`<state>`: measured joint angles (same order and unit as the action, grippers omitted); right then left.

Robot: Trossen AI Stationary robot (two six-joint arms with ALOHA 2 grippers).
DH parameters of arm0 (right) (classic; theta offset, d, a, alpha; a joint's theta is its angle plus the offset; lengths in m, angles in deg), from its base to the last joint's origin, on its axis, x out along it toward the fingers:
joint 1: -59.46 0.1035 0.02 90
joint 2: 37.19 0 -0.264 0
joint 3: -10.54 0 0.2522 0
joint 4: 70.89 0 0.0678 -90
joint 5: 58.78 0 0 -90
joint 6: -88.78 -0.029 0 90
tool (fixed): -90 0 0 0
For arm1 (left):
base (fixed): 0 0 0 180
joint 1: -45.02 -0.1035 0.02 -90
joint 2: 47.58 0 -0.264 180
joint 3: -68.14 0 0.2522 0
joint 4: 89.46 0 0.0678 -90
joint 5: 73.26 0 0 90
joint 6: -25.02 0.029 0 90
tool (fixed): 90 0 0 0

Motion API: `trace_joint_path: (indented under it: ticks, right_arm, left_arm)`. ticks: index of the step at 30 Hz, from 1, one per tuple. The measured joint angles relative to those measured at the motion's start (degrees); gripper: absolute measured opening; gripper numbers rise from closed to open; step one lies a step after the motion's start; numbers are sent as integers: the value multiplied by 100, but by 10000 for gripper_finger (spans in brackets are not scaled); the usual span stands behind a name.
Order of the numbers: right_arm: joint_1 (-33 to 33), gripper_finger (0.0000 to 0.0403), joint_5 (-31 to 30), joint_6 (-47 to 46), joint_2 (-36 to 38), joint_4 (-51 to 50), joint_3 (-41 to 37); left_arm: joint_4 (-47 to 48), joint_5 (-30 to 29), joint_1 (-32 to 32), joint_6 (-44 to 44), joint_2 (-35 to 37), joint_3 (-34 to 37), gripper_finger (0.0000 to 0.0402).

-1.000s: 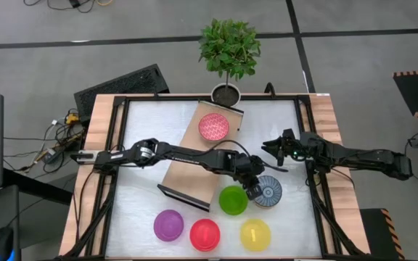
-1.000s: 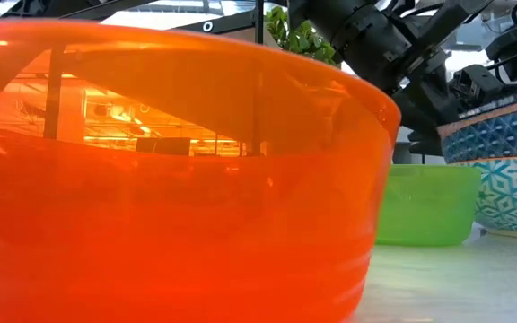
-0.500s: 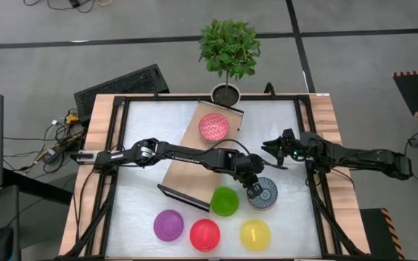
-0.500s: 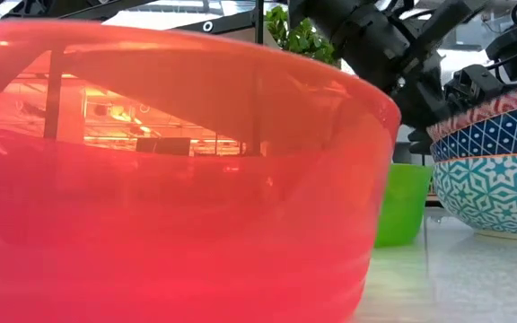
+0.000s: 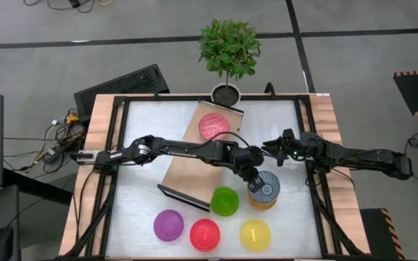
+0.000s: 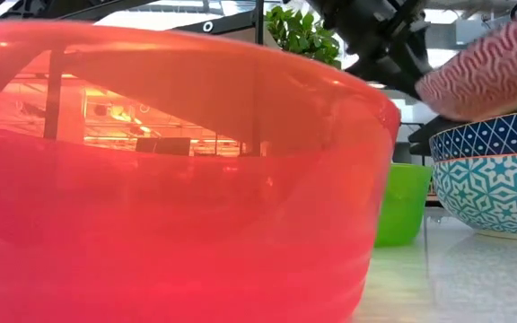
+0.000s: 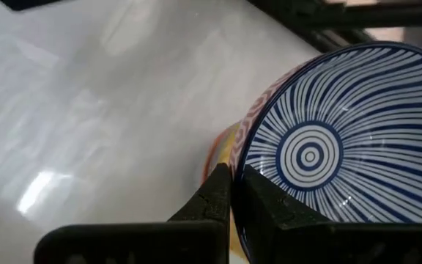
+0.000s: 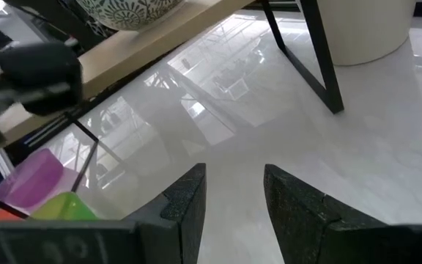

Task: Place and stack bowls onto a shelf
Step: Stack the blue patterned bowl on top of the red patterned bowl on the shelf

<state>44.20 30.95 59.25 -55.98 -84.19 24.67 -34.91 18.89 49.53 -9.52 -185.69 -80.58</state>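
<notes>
- Right now I have the left gripper (image 7: 231, 192) clamped on the rim of the blue-white bowl (image 5: 265, 186); in the left wrist view the two fingers are pinched nearly together, one on the striped inside, one on the outer wall.
- That bowl sits to the right of the green bowl (image 5: 225, 200) on the counter (image 5: 289, 123). From the low view it looks tilted, lifted above another blue patterned bowl (image 6: 492, 184), so I judge this to be the pick-up step of a carry to the shelf.
- A yellow-orange edge shows under the held bowl in the wrist view; I cannot tell whether that is a further nested bowl.
- The shelf (image 5: 194, 170) lies diagonally across the middle, with a red-white bowl (image 5: 212, 125) on its far end near the plant pot (image 5: 226, 94).
- Purple (image 5: 168, 225), red (image 5: 205, 233) and yellow (image 5: 255, 234) bowls wait along the near edge.
- The right gripper (image 8: 229, 192) hovers over bare counter at the right side, jaws apart and holding nothing.
- Next I would raise the bowl clear of the one below, level it, swing it left over the board, then lower it onto bare wood or into the red-white bowl.
- The thin rim pinch could let it swivel, so I would go slowly.
</notes>
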Motion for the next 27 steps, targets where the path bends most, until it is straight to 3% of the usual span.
trace_joint_path:
  ticks: [14,27]
  right_arm:
    - [-119,164,-2,3,-82,0,1]
    - [-291,164,-2,1,-75,0,-1]
  left_arm:
    - [533,-12,-228,-387,1061,0,0]
    - [2536,-1731,-695,-189,2375,-1,0]
